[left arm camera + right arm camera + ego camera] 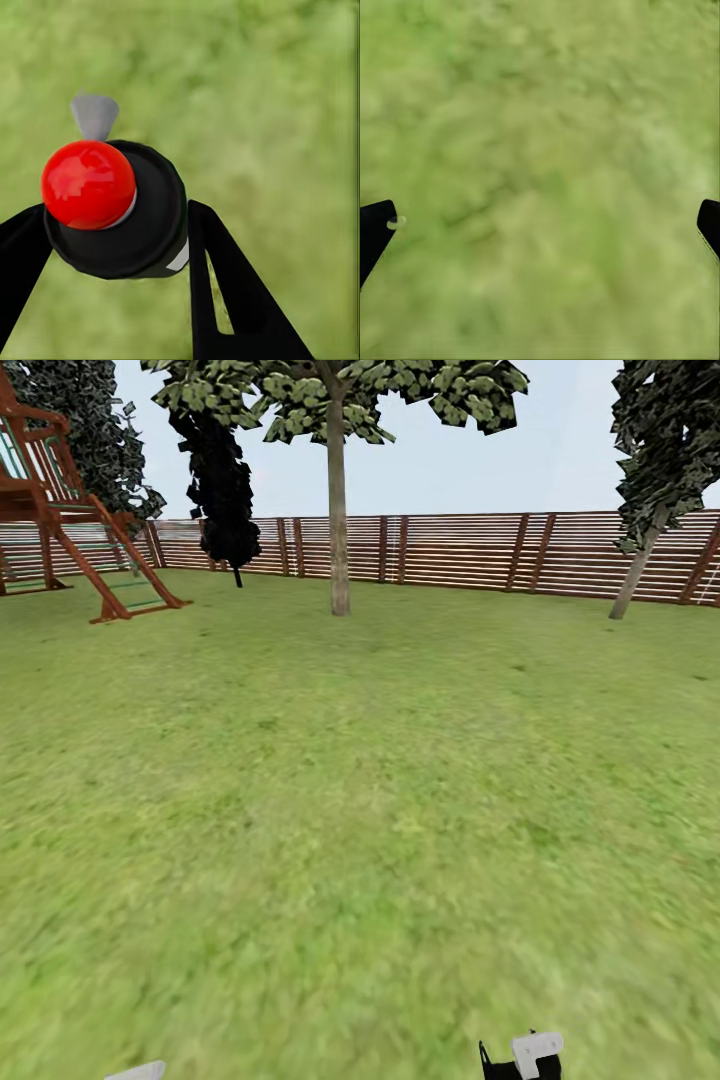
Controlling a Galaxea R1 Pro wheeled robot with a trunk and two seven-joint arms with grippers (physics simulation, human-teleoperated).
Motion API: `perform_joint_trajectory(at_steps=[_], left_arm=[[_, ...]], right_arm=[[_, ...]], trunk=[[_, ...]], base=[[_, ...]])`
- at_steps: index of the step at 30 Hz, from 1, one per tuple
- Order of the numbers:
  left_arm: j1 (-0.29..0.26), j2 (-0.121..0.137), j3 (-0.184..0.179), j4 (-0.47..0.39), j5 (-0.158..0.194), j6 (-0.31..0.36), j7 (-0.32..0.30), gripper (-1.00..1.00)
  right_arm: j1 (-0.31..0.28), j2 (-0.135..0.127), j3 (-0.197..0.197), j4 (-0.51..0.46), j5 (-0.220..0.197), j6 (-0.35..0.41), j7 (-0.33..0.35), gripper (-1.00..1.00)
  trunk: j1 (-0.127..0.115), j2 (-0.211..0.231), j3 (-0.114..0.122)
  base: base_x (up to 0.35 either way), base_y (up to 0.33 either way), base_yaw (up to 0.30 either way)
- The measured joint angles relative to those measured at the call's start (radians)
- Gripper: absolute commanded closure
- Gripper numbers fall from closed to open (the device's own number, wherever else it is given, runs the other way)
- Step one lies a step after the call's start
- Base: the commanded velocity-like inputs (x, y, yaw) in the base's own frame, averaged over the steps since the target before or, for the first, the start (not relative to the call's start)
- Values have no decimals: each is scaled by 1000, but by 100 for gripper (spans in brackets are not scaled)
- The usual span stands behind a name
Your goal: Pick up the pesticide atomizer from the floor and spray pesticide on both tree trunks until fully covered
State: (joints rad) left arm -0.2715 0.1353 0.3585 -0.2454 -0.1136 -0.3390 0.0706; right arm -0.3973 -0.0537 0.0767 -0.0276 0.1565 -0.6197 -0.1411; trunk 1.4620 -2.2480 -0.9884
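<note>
Left tool [112,232] grips the atomizer [120,210] between its black fingers [225,285], red cap [88,184] facing the wrist camera, above blurred lawn [270,112]. Right tool [540,225] hangs wide open over grass, holding nothing. In the head view, one pale-trunked tree [339,510] stands ahead before the fence [470,550], another tree [650,480] at far right, a playset [70,510] at left.
</note>
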Motion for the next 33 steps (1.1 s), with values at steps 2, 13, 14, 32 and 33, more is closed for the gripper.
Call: perform_joint_trajectory(at_steps=[2,13,14,32,33], left_arm=[[0,0,0,0,0,0,0,100],[0,-5,-2,-1,-1,0,0,100],[0,-5,-2,-1,-1,0,0,100],[2,-4,-3,-2,0,-1,0,100],[2,-5,-3,-2,0,-1,0,100]], right_arm=[[0,0,0,0,0,0,0,-100],[0,6,0,0,0,0,-1,-100],[0,6,0,0,0,0,-1,-100],[0,6,0,0,0,0,0,-100],[0,6,0,0,0,0,0,-100]], trunk=[[0,0,0],[0,0,0],[0,0,0],[0,0,0],[0,0,0]], base=[[340,0,0],[340,0,0],[340,0,0],[340,0,0],[340,0,0]])
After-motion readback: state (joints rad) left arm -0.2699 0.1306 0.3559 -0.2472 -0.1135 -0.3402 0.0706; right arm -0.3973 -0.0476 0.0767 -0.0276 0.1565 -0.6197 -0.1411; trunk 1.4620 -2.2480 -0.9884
